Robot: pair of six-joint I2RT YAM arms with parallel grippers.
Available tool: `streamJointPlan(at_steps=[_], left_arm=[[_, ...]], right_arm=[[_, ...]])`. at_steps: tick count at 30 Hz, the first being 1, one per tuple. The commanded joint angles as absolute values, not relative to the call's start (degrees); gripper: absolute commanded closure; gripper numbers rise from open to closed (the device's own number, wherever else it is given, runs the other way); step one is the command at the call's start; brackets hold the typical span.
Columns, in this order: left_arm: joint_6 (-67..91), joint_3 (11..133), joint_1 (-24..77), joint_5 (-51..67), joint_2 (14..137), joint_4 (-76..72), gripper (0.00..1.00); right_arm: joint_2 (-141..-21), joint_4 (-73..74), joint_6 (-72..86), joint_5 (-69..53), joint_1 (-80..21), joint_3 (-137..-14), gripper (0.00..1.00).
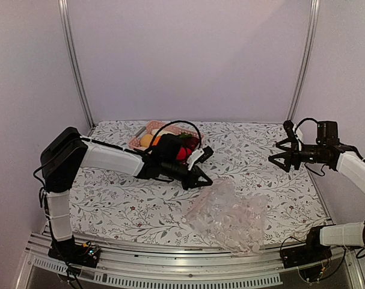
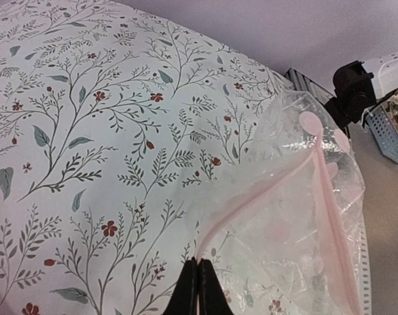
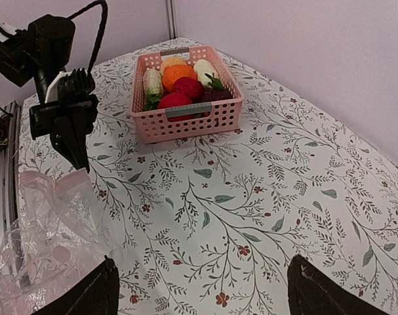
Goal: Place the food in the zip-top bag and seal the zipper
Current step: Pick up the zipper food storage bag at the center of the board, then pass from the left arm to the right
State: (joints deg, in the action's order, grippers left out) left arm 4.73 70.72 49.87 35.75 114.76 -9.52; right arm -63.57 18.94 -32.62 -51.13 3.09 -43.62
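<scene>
**Floral counter, limp bag, food not yet in it**

Leaf-and-berry patterned cloth covers the counter (image 1: 110, 198), which stands inside pale lilac walls. At its far side is a pink slatted plastic basket (image 3: 185, 121). All the food (image 3: 178, 88) lies inside it: small toy fruits and vegetables in red, orange, beige and white.

Nearer the arm bases than the basket, toward the right arm's side, lies the clear, crinkly zip-top bag (image 1: 230, 220). It is slumped flat, with nothing inside that I can make out. Its zipper (image 2: 264, 190) shows as a pale pink strip along the mouth.

Between basket and bag, the left pincer (image 2: 197, 270) has its jaws together, tips at the corner of the mouth. I cannot tell whether any film is caught between them. The right pincer (image 3: 202, 259) hangs well away from the basket on the right arm's side, jaws wide apart and holding nothing.

The bag looks light, limp and slippery, so it will likely fold rather than stand open. The stiffer zipper strip seems the surest place to take hold.
</scene>
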Motion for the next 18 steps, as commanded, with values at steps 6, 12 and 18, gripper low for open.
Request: streamJointPlan(at_steps=[6,12,18], left_arm=[[6.7,66.0,49.3,29.5,102.5,-15.9,1.00],[5.2,63.4,49.3,27.0,98.1,-18.4,1.00],[4.7,63.1,49.3,26.3,99.0,-20.8,1.00]], right_arm=[[-64.4,41.1,-40.0,-50.8,3.4,-52.3,0.13],[-65.3,45.4,-43.8,-55.7,3.4,-51.8,0.09],[-70.6,43.6,-42.9,-59.3,2.2,-52.4,0.12]])
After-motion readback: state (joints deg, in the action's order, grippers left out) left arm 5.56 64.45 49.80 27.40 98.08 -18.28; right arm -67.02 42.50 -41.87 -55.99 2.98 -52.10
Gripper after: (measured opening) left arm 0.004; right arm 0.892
